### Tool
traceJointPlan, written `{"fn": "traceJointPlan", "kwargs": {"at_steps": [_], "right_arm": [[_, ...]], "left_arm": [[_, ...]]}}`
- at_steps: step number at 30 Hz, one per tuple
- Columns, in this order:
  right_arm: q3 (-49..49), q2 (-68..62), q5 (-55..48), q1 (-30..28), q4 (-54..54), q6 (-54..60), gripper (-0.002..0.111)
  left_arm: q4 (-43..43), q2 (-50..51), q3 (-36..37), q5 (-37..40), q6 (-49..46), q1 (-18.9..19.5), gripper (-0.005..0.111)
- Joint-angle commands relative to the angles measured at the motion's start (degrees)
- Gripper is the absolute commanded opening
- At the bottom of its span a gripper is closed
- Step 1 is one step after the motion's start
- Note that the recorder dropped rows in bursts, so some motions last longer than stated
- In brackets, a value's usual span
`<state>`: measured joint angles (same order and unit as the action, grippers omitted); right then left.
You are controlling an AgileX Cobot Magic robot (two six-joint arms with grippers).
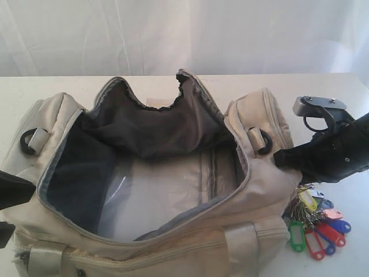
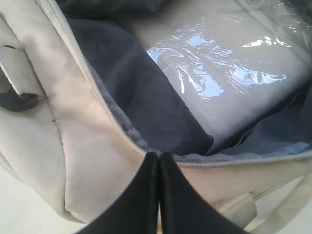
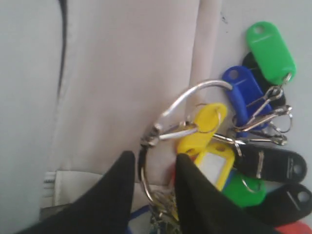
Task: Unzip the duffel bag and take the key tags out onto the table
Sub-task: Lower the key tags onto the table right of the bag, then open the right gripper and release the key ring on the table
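Nearest, at 4 o'clock, the key tags (image 1: 317, 228) lie on the tabletop (image 1: 354, 259) just beside the duffel bag (image 1: 253, 190). The right end effector (image 3: 153, 158) is over them, its fingers apart astride their metal ring (image 3: 185, 97). The bag gapes unzipped. The left end effector (image 2: 159, 155), fingers together, meets its 8 o'clock rim.

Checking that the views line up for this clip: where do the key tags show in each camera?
Exterior view: the key tags lie on the table, lower right, beside the duffel bag.
Left wrist view: not in it; only the bag's open inside, its cream outside and a bit of table show.
Right wrist view: right half, beside the bag's cream side.
Shared landmark: the bag's cream fabric.
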<state>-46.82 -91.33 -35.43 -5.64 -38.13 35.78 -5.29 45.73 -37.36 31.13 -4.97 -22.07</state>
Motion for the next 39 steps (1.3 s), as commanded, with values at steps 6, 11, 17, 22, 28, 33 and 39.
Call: {"fn": "traceJointPlan", "kwargs": {"at_steps": [6,11,17,22,28,33,39], "right_arm": [[-2.1,1.67,-4.4,-0.06,-0.43,1.71,0.047],[-3.81,7.22,-8.57,-0.06,9.05,-2.49,0.047],[-3.92,16.63,-11.69,-0.06,27.05,-21.57,0.038],[-3.29,25.62,-13.29,-0.06,26.85,-22.97,0.009],[1.5,38.82,-9.4,-0.06,25.36,-22.5,0.0],[3.33,45.37,-5.5,-0.06,25.36,-22.5,0.0],[3.33,47.91,-3.71,-0.06,24.96,-23.22,0.0]], "left_arm": [[-1.06,-0.4,-0.16,0.49,0.06,0.14,0.0],[-1.06,-0.4,-0.16,0.49,0.06,0.14,0.0],[-1.06,-0.4,-0.16,0.49,0.06,0.14,0.0],[-1.06,-0.4,-0.16,0.49,0.06,0.14,0.0],[-0.57,-0.4,-0.16,0.5,-1.16,0.14,0.0],[-0.43,-0.4,0.16,0.38,-2.75,0.14,0.0],[-0.43,-0.4,0.05,-0.28,-2.49,0.14,0.0]]}}
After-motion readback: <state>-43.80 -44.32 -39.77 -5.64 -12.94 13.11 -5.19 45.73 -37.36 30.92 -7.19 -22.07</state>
